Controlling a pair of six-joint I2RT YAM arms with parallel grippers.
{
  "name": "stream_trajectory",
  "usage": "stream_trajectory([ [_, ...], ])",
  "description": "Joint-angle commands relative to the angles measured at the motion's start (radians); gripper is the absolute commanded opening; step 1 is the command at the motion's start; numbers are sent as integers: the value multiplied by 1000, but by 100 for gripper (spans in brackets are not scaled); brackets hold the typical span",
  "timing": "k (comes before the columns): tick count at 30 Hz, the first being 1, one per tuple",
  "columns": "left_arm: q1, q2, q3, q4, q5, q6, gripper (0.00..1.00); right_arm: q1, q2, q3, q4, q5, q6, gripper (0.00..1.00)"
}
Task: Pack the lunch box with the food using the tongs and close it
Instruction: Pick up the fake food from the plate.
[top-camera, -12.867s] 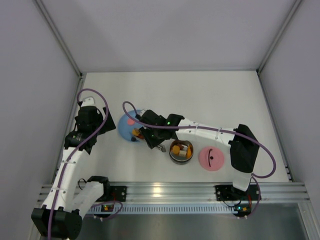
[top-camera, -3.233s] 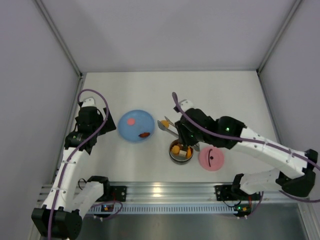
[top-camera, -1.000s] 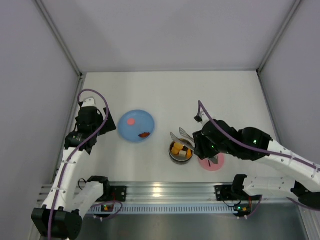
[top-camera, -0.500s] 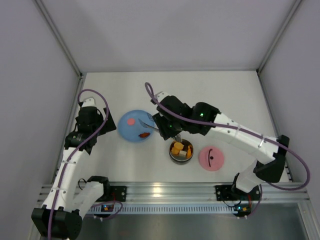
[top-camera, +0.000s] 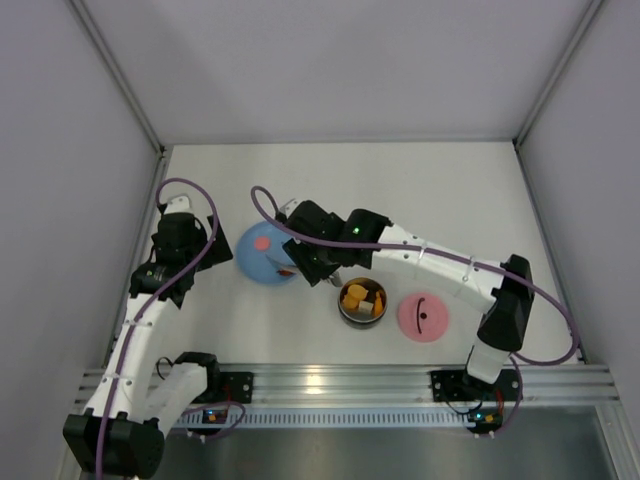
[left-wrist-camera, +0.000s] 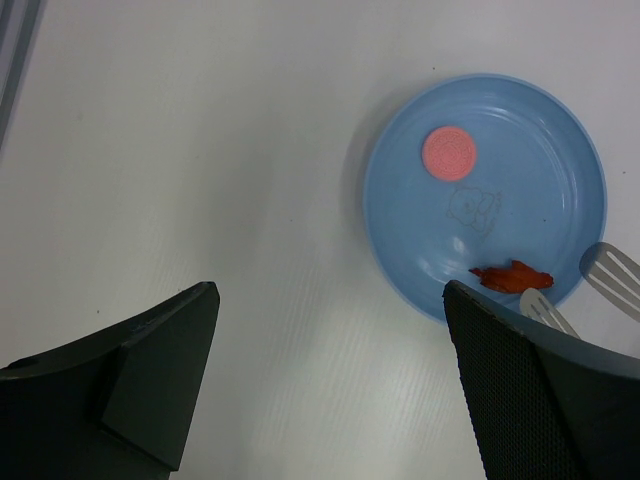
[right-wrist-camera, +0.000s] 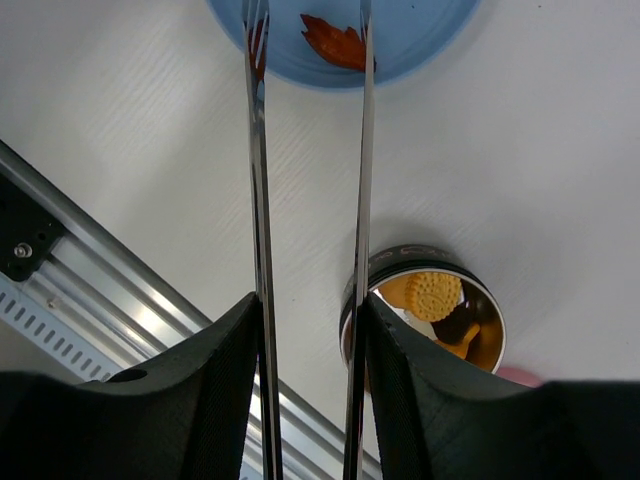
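Observation:
My right gripper (top-camera: 318, 258) (right-wrist-camera: 312, 305) is shut on the tongs (right-wrist-camera: 257, 150), whose two slim arms stand apart. Their tips (left-wrist-camera: 610, 270) hang over the near right part of the blue plate (top-camera: 252, 264), on either side of an orange-red piece of food (left-wrist-camera: 512, 276) (right-wrist-camera: 335, 42). A round pink piece (left-wrist-camera: 449, 153) lies farther back on the plate. The steel lunch box (top-camera: 341, 305) (right-wrist-camera: 400, 258) stands open with several pieces of food (right-wrist-camera: 432, 292) inside. Its pink lid (top-camera: 423, 316) lies flat to its right. My left gripper (left-wrist-camera: 328, 300) (top-camera: 185, 235) hangs open over bare table left of the plate.
An aluminium rail (top-camera: 330, 382) runs along the near table edge, also in the right wrist view (right-wrist-camera: 90, 270). Grey walls enclose the table at the left, back and right. The right arm (top-camera: 440, 265) stretches across above the lunch box and lid.
The right arm has swung from beside the lunch box over to the blue plate, and the tongs' tips now flank the orange-red piece. The left arm has not moved.

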Motion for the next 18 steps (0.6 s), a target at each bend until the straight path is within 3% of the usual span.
stream_trajectory([
  [1, -5, 1, -5, 13, -8, 6, 99, -13, 18, -13, 86, -18, -29, 43],
  [18, -5, 3, -5, 14, -10, 8, 99, -66, 76, -80, 144, -66, -58, 42],
])
